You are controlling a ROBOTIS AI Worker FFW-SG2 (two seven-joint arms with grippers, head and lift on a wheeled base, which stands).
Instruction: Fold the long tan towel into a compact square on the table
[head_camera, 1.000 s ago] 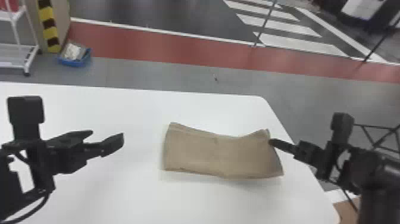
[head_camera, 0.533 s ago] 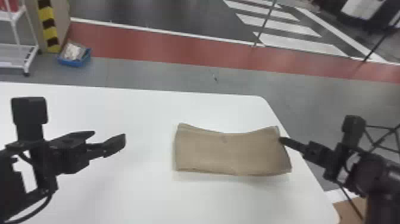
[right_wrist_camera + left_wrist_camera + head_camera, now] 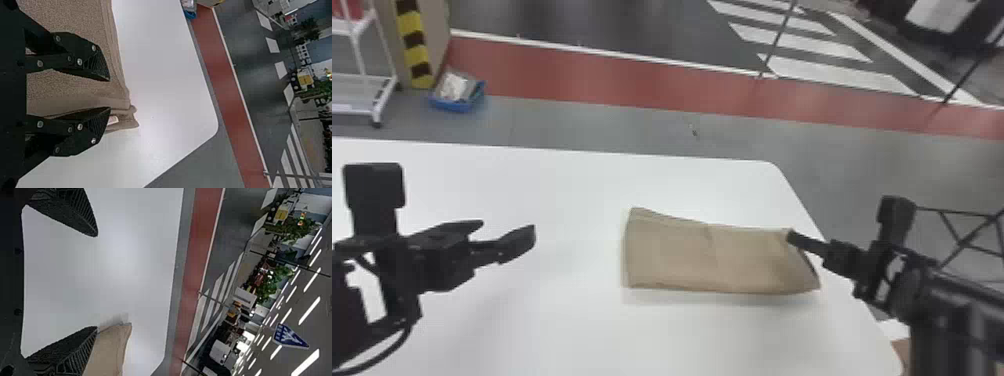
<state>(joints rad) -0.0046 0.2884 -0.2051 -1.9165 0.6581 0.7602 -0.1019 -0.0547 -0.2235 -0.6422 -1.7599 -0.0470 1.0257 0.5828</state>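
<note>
Two black grippers stand over the white table (image 3: 572, 190), one to each side of the tan towel (image 3: 702, 265). The towel lies on the right part of the table as a flattish band, longer from left to right than from near to far, its right end close to the table's right edge. A short crease (image 3: 709, 234) marks its far side about midway along, and its layers show slightly parted at the right end. The left gripper (image 3: 508, 227) is above the left part of the table, well apart from the towel; in the left wrist view its two fingers (image 3: 78, 221) are spread wide with nothing between the tips. The right gripper (image 3: 791, 237) is at the towel's far right corner. In the right wrist view the right gripper (image 3: 110, 94) has a narrower gap between its tips, and the cloth runs across that gap without being pinched at the tips. A small white label (image 3: 112, 120) peeks out from the towel's layers beside one of those tips. On the floor beyond the table sit a blue bin (image 3: 457, 100) and, farther left, a white cart (image 3: 367, 80).
</note>
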